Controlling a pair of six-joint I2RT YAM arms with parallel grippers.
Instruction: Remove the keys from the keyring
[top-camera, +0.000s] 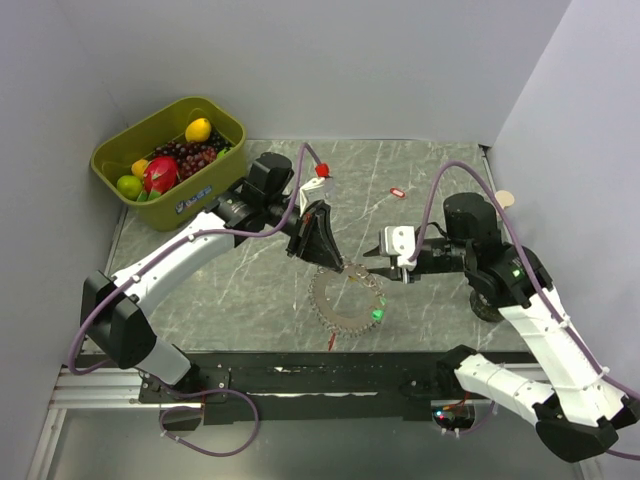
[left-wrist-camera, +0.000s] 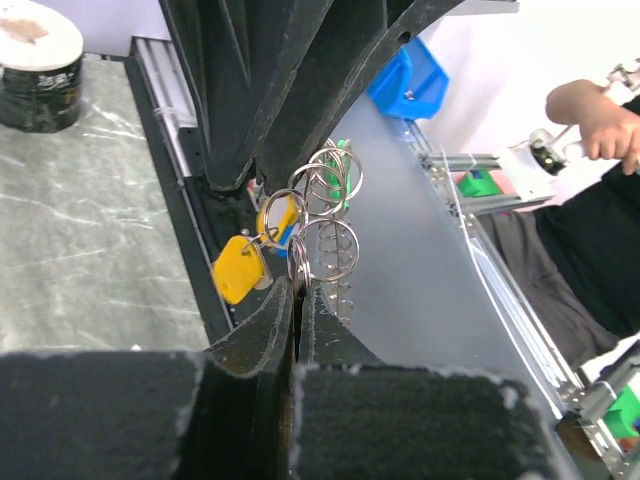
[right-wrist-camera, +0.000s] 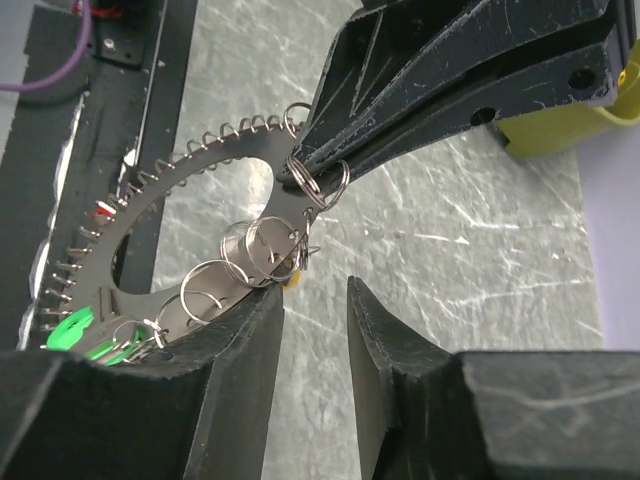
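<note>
Left claw (right-wrist-camera: 305, 168) clamped on the keyring (right-wrist-camera: 190, 172), keyring at the middle of the desk (top-camera: 250, 290), right claw (right-wrist-camera: 312, 310) slightly apart just beside it, yellow key (left-wrist-camera: 238, 268) and green key (right-wrist-camera: 70, 330) hanging on it

Green fruit bin (top-camera: 225, 172), tape roll (left-wrist-camera: 40, 65), marble table (top-camera: 430, 190)

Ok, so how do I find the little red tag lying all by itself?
Look at the grey marble table, then to its far side, right of the olive-green tub of fruit. The small red plastic tag lies there alone on bare stone, while the other tags hang on the big silvery ring.
</note>
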